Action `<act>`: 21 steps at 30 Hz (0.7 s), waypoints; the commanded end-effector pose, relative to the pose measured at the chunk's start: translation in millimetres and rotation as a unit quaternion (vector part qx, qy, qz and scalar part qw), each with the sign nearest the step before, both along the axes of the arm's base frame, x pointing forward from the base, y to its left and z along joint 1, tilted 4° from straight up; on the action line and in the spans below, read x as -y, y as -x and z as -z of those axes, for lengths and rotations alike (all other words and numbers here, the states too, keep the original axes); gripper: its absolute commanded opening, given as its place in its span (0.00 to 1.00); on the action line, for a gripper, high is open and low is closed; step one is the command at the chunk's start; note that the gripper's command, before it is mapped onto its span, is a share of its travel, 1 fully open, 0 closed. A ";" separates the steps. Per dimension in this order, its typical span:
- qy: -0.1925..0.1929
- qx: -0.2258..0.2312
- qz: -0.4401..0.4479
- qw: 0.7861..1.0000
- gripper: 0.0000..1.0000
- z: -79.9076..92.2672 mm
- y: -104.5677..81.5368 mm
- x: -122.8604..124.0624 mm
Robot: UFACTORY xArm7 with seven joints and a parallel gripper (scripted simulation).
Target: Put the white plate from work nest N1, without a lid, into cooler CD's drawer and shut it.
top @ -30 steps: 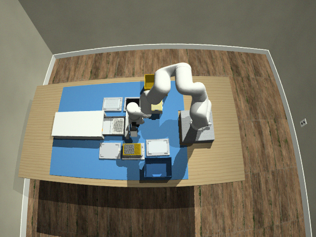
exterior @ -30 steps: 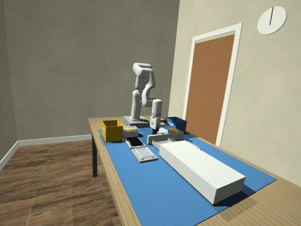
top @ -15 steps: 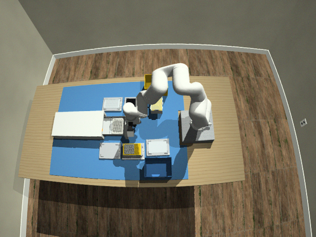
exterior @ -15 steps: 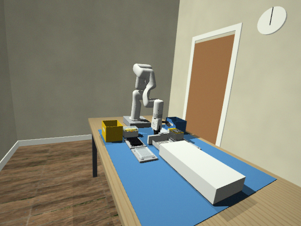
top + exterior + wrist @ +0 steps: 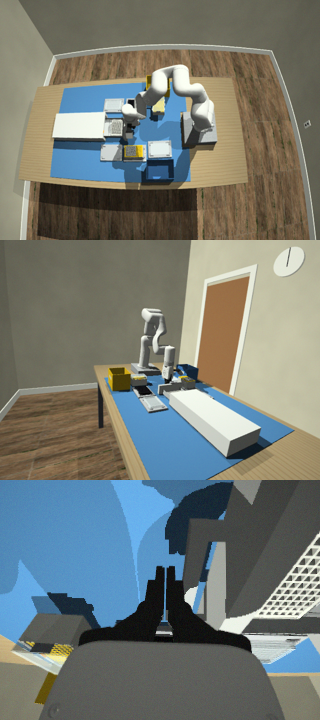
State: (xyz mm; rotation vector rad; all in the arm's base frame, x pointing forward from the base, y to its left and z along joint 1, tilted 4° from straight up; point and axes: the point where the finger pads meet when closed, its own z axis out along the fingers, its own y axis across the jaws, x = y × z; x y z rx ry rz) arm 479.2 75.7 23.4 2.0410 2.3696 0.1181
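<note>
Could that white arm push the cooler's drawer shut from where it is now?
Probably yes. The gripper is shut and holds nothing, hanging just in front of the open drawer of the cooler, on the side toward the arm's base. Nothing seems to stand between them, and the white plate already lies inside.

Glossy white arm [image 5: 180, 85] of rounded tubular segments, grey square base plate [image 5: 210, 138], black slender-fingered gripper [image 5: 164, 587], grey wrist housing [image 5: 165, 680]
</note>
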 end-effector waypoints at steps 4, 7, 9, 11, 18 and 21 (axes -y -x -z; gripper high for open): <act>0.000 0.003 0.000 1.000 0.00 -2.4 -9.8 -1.3; 0.000 0.003 0.000 1.000 0.00 -2.8 -14.8 -2.1; 0.000 0.003 0.000 1.000 0.00 -3.0 -18.1 -2.5; 0.000 0.003 0.000 1.000 0.00 -3.3 -21.4 -3.0; 0.000 0.003 0.000 1.000 0.00 -3.7 -27.1 -3.9; 0.000 0.003 0.000 1.000 0.00 -3.9 -30.4 -4.4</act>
